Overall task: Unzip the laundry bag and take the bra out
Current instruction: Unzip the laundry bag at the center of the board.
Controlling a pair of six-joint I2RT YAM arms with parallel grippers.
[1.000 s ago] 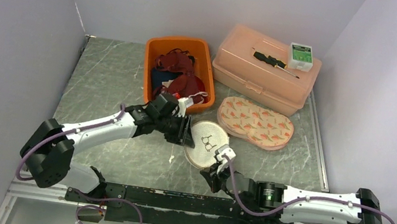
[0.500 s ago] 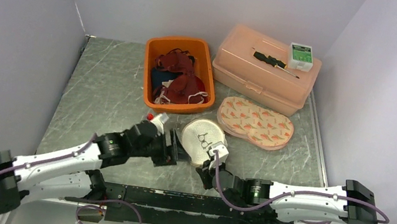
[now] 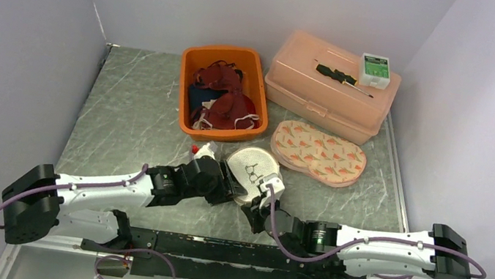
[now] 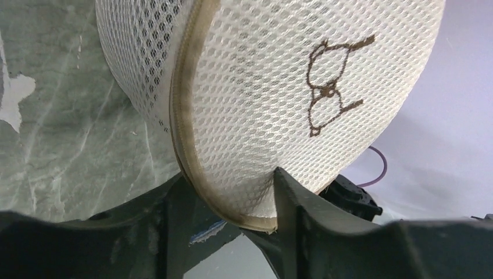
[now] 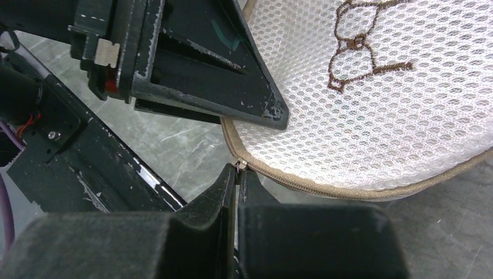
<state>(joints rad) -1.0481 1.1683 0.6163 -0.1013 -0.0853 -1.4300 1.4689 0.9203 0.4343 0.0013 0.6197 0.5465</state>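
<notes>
The laundry bag (image 3: 248, 171), a round white mesh pouch with a small bra outline stitched on it, lies on the table (image 3: 131, 107) just in front of the orange tub (image 3: 258, 89). It sits slightly nearer the tub than a second ago.

A second ago the left arm was stretched up to the near corner of the tub. Now it has pulled back, and the left claw (image 4: 232, 203) is at the bag's near-left edge. One finger (image 4: 290, 215) presses the mesh face and the other is against the tan zipper seam, as the claw closes on the bag's rim.

The right claw (image 5: 237, 174) has kept its place at the bag's near edge, closed tight on the small metal zipper pull (image 5: 240, 165).

A dark red bra (image 3: 230, 111) with white straps lies in the tub, clear of both claws.
</notes>
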